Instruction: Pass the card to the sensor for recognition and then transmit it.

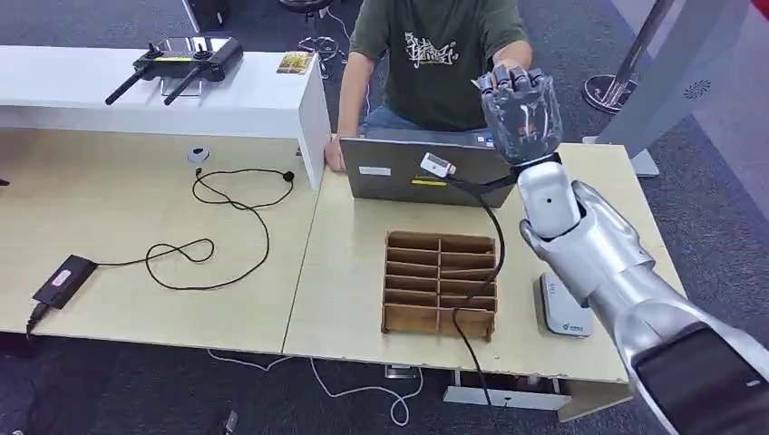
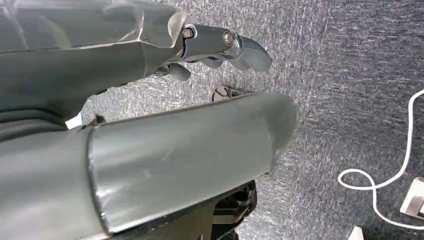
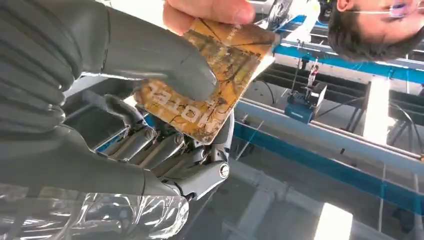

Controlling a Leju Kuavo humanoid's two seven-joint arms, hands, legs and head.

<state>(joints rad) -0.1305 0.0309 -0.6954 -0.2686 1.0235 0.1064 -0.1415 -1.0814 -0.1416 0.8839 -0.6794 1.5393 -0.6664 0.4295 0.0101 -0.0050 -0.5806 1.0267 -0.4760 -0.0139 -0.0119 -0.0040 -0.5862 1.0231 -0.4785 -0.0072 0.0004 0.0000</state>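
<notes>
In the right wrist view a worn yellow-brown card (image 3: 220,75) lies between my right hand's (image 3: 150,100) thumb and the fingers (image 3: 165,145) under it. A person's fingers (image 3: 210,10) also hold the card's far edge. From the head view my right hand (image 1: 519,107) is raised high over the laptop, in front of the seated person's chest. The grey-white sensor pad (image 1: 564,313) lies flat on the table near its right front, partly behind my right forearm. My left hand (image 2: 220,47) hangs over the grey carpet, fingers apart and holding nothing.
A grey laptop (image 1: 426,168) stands before the person (image 1: 435,54). A wooden divider box (image 1: 440,283) sits mid-table with a black cable across it. A black adapter (image 1: 63,279) and looping cord lie at the left. A raised white shelf (image 1: 136,86) carries a controller (image 1: 181,59).
</notes>
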